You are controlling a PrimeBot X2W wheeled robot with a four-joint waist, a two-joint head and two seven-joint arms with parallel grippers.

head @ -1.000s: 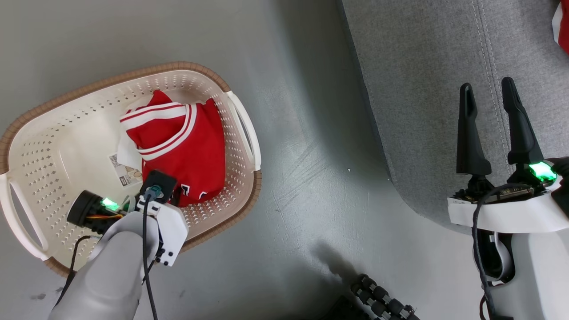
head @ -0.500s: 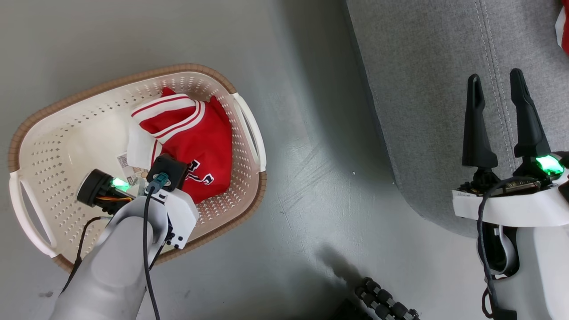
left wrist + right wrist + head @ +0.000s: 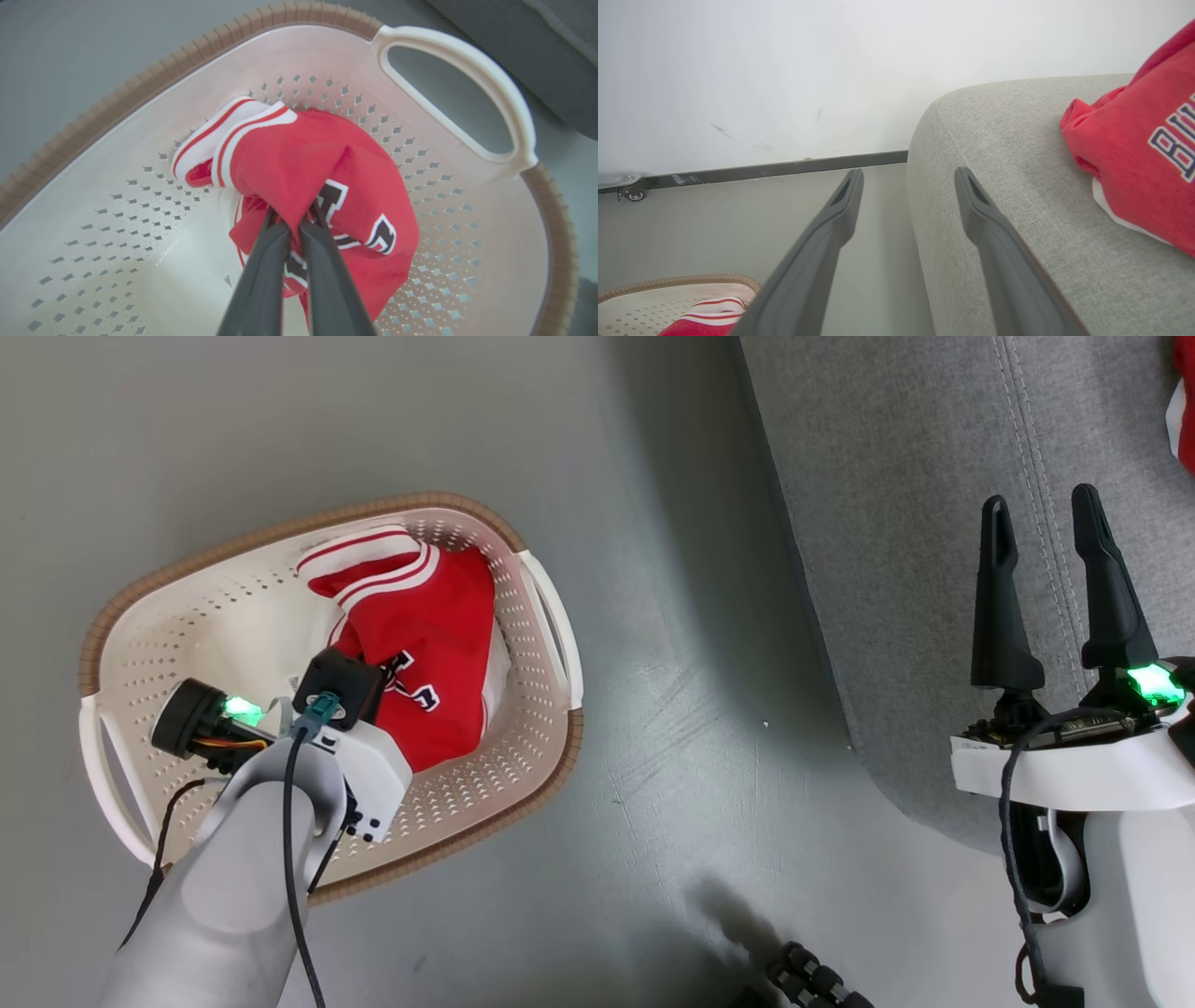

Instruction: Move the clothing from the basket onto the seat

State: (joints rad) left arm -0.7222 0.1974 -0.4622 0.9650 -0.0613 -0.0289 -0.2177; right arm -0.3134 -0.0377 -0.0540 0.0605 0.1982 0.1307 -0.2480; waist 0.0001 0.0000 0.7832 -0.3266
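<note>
Left gripper [image 3: 293,219] pinched tight on a fold of soft red jersey [image 3: 299,158], white-striped trim, lettered, bunched inside perforated cream plastic basket [image 3: 117,196] with ribbed brown rim. Right gripper [image 3: 1038,499] spread wide, empty, over grey woven seat [image 3: 887,523]; second red garment [image 3: 1134,154] lies there.

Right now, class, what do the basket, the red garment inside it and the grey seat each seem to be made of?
Basket: probably moulded plastic, cream, slightly glossy, with punched holes; its brown rim is ribbed like wicker. Garment: soft matte cloth, since it folds and bunches. Seat: grey woven upholstery, with visible weave and stitched seams.
</note>
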